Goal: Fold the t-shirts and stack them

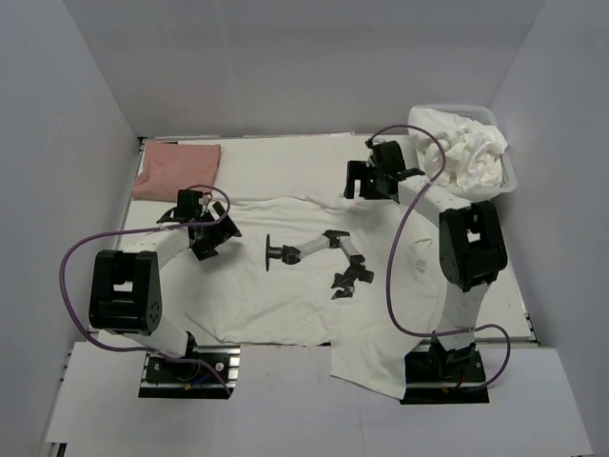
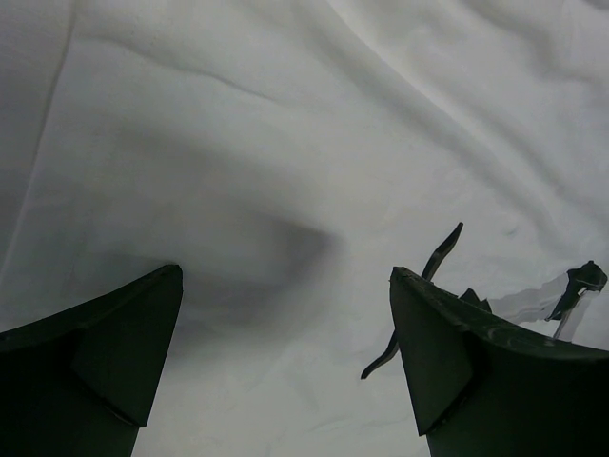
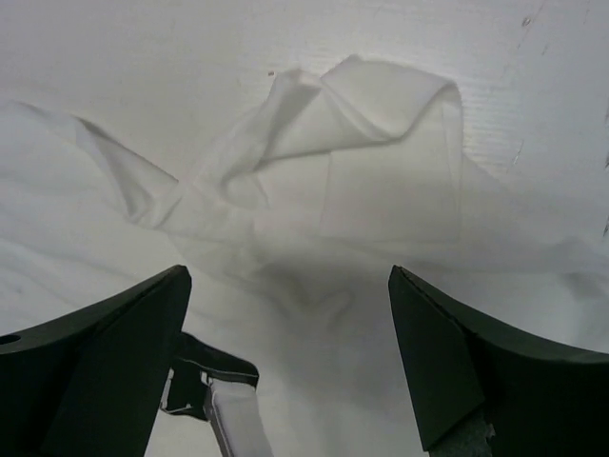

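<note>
A white t-shirt [image 1: 276,300] lies spread over the table, with a black-and-white print [image 1: 319,252] at its middle. My left gripper [image 1: 213,238] is open, low over the shirt's left part; in the left wrist view [image 2: 285,276] smooth white cloth [image 2: 285,143] lies between its fingers and bits of the print [image 2: 438,257] show at the right. My right gripper [image 1: 362,184] is open over the shirt's far right edge; in the right wrist view [image 3: 285,276] a crumpled sleeve [image 3: 362,124] lies just ahead of the fingers. Neither gripper holds anything.
A folded pink shirt [image 1: 176,169] lies at the back left corner. A clear bin [image 1: 511,171] at the back right holds crumpled white shirts [image 1: 471,148]. White walls close in the table on three sides. Purple cables loop beside both arms.
</note>
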Robot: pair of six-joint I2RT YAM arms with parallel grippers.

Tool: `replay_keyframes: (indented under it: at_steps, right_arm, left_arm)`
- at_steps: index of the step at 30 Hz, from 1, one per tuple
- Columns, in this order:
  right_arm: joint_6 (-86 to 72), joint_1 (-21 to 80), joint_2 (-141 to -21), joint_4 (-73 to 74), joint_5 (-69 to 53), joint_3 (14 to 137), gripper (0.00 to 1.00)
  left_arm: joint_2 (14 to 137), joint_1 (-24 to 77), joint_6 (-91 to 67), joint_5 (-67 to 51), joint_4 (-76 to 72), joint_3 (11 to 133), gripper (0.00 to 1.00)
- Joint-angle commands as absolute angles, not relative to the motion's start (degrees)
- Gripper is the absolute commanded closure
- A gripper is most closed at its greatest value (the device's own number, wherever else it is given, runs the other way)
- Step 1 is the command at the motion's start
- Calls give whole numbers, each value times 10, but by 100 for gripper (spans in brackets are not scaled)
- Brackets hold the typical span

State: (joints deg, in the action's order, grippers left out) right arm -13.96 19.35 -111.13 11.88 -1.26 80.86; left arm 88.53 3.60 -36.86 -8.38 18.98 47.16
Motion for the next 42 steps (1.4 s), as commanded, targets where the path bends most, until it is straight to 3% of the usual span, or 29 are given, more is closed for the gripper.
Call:
replay_keyframes:
  at_steps: [1,8,15,23,26,30,33,35,42]
  right_arm:
    - [-152,192,-1093,67,-53,759,10]
    - [-152,194,-1177,68,-97,823,10]
    - [-177,195,-1284,95,-81,963,10]
    - [-252,188,-1360,112,40,1042,10]
    - [-284,183,-1400,160,90,1127,10]
    - [-317,163,-1429,183,100,1179,10]
    - [-231,148,-1419,114,-50,1177,10]
    - [-134,147,-1409,116,-87,1201,10]
    - [29,153,-1308,150,31,1158,10]
  left_arm:
    - [860,44,-363,-100,177,463,0]
    - [848,44,-363,-95,182,457,0]
    - [859,44,-363,-95,182,457,0]
    - [881,44,-358,-90,198,457,0]
    - [886,44,-358,-83,203,457,0]
    - [886,44,-358,-65,214,457,0]
    - [892,44,-358,-60,221,457,0]
    - [898,44,-352,-60,221,457,0]
    - [925,44,-342,-81,200,482,0]
